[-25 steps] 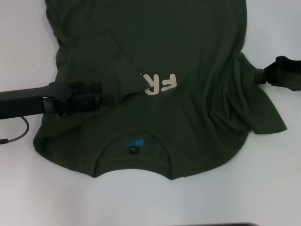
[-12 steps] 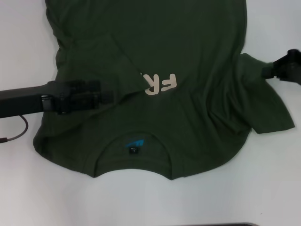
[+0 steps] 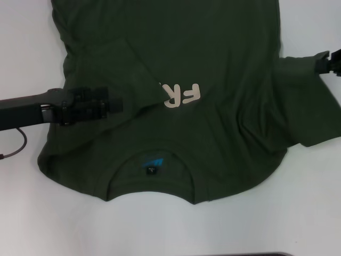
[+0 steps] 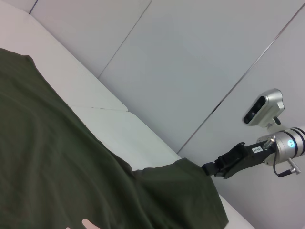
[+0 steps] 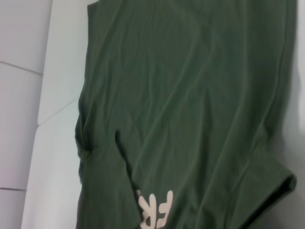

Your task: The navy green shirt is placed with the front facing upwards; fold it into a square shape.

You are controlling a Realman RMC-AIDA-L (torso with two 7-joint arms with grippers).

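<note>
Shirt: we see the navy green shirt point(image 3: 176, 90) spread front-up on the white counter point(image 3: 298, 213), filling the centre and upper part of the head view, collar toward the bottom edge.
Lettering: the cream print point(image 3: 181, 96) sits mid-frame, half covered by a flap; only "FR" shows.
Collar label: a blue label point(image 3: 152, 164) lies inside the neckline at lower centre.
Left sleeve side: the cloth on the left of the frame is folded inward over the chest, its edge crossing the print.
Right sleeve: the right sleeve point(image 3: 314, 101) is drawn outward toward the right edge of the frame, raised at its far corner.
Right gripper: the right gripper point(image 3: 326, 63) sits at the upper right edge; its jaws are clamped on the sleeve's outer corner, as the left wrist view confirms point(image 4: 209, 168).
Left gripper: the left gripper point(image 3: 114, 105) reaches in from the left at mid-height, resting over the folded flap; its jaws are wide open.
Step in hand: we judge the right sleeve is being pulled taut before folding inward.
Advice: we would keep the sleeve edge straight, lift it clear of the body cloth, and lay it to mirror the left fold.
</note>
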